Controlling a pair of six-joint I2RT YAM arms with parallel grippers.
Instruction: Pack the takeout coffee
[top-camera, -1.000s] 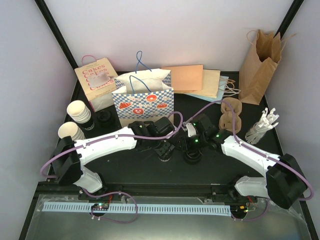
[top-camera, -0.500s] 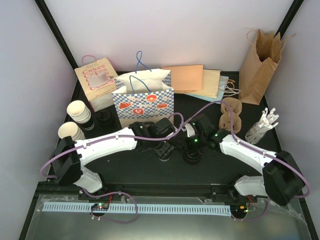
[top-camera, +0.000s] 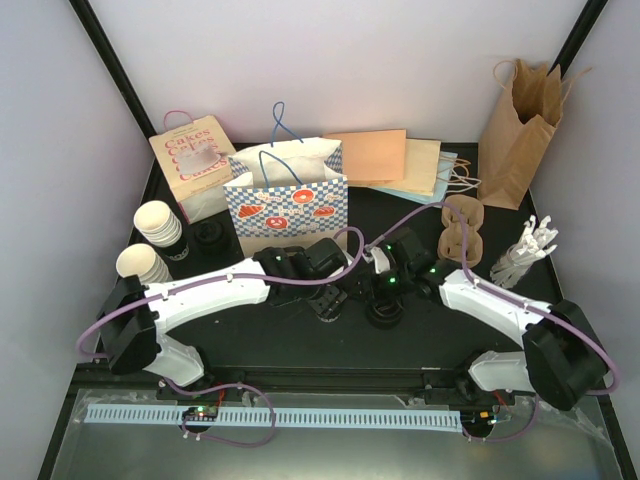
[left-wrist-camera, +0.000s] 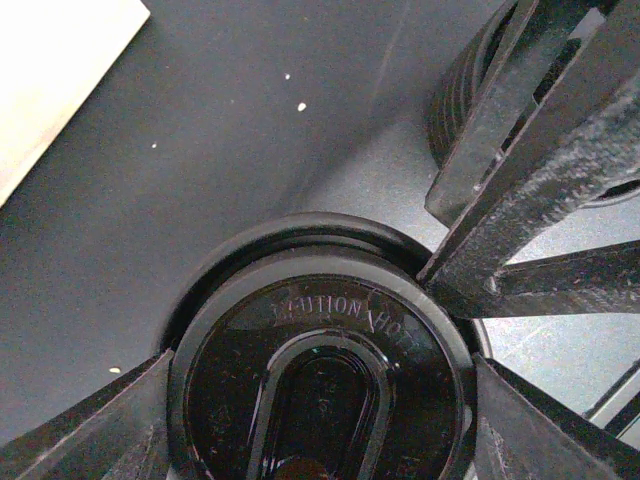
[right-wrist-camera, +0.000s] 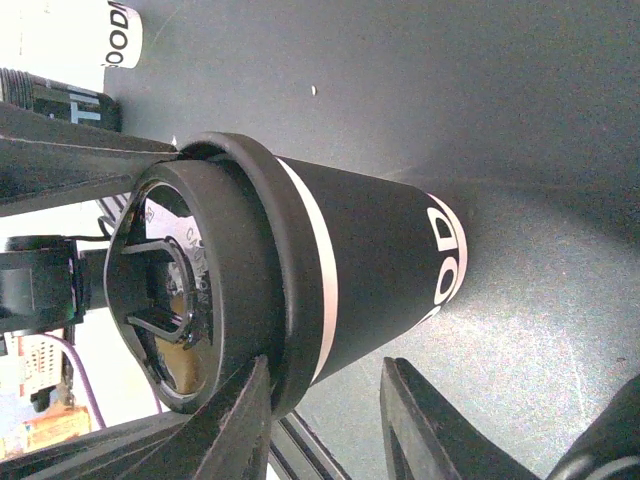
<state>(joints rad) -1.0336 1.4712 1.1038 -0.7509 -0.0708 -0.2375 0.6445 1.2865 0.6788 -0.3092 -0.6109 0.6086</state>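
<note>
Surface: we look down on a black table (top-camera: 300, 345) boxed in by pale walls, with both arm bases at its near edge.
Left gripper: the left gripper (left-wrist-camera: 322, 392) hangs straight over a black lid (left-wrist-camera: 320, 320). Its fingers are spread wide, one against each side of the lid's rim, pinching it.
Coffee: the lid, embossed "CAUTION HOT", sits on a black cup (right-wrist-camera: 375, 250) with a white band. The cup stands upright near the middle of the table, between the two arms.
Right gripper: the right gripper (right-wrist-camera: 325, 375) is at the cup's side with its jaws partly apart. One finger overlaps the lid's rim, and we cannot tell whether it grips anything.
Left edge: we see a near cup stack (top-camera: 142, 262) and a far cup stack (top-camera: 158, 222), both cream paper, side by side.
Right side: a cardboard carrier (top-camera: 462, 230) lies near white plastic cutlery (top-camera: 525, 250).
Back row: a checkered gift bag (top-camera: 288, 200) stands beside a "Cakes" bag (top-camera: 192, 160). Flat paper bags (top-camera: 365, 155) lie to their right, and a brown paper bag (top-camera: 520, 130) stands upright in the far right corner.
</note>
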